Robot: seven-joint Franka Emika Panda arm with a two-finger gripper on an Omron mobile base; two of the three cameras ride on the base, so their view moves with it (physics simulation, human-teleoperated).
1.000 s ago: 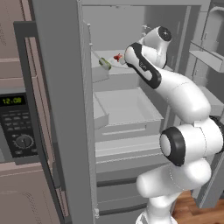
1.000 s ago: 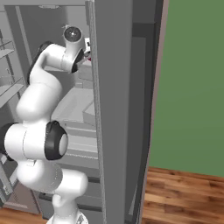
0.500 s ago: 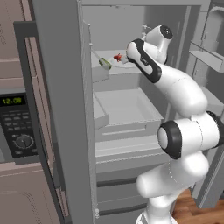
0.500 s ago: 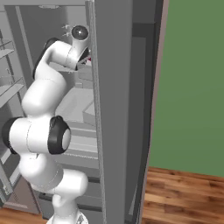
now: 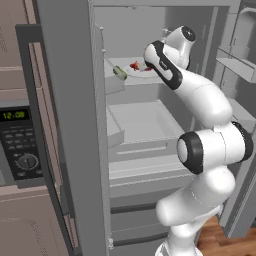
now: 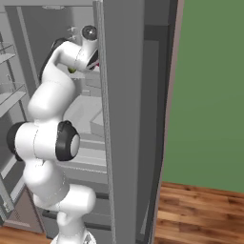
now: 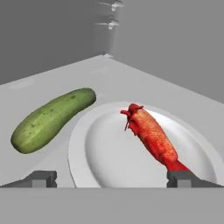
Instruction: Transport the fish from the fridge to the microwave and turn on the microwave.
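Your pincer [image 7: 112, 178] stands wide open, holding nothing. Ahead of it: one fish [image 7: 152, 136] on one white plate [image 7: 87, 151], one green vegetable [image 7: 50, 119] to its left.

white arm [image 5: 200, 100] stretched up and forward, wrist bent downward, jaws spread wide apart, holding nothing

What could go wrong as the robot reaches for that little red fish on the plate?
The fish lies at an angle on a smooth white plate, so the open gripper might close badly and let it slip, or nudge the plate. A green cucumber lies right beside the plate and could get bumped. The arm is reaching deep into the fridge, so it might brush a shelf or the door on the way out.
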